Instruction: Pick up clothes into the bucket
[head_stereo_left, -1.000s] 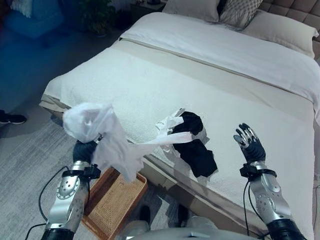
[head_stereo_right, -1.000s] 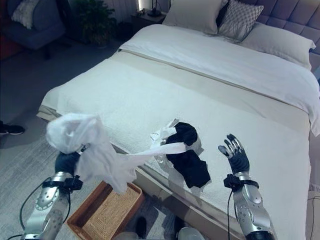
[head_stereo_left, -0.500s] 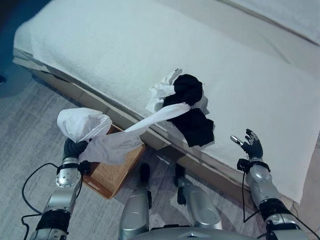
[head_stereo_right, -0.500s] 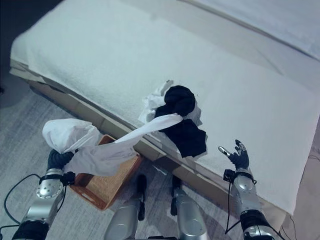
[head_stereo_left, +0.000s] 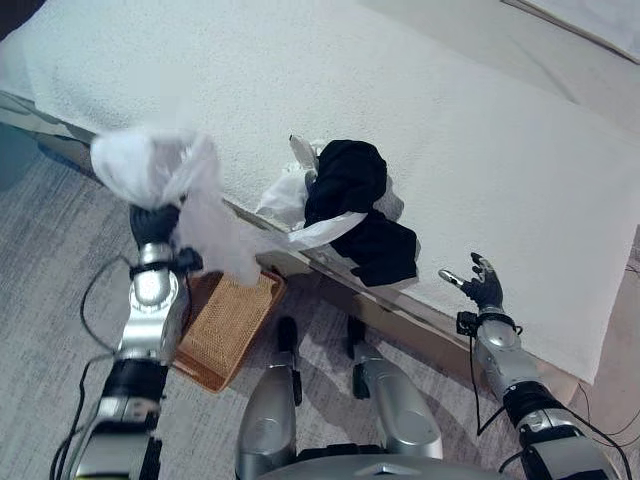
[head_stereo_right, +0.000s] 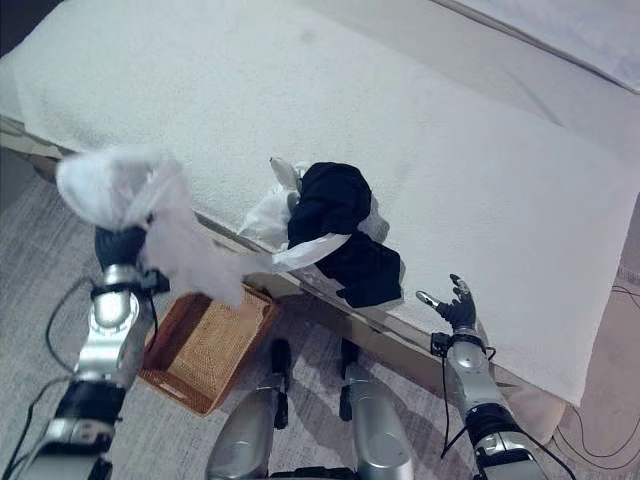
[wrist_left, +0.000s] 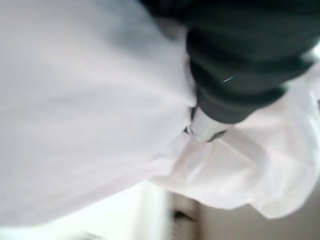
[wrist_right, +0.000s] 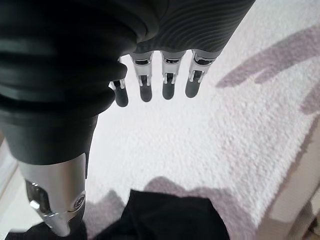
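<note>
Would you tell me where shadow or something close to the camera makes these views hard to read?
Left wrist view: the white garment hangs against the camera, hiding what lies beyond. Right wrist view: a soft shadow rims the black garment on the bed. Left eye view: even light, but shade under the bed's edge beside the wicker basket.

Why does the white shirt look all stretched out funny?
The left hand has lifted a white shirt, but one end lies across the black clothes at the bed's edge. So it stretches above the basket instead of hanging free.
</note>
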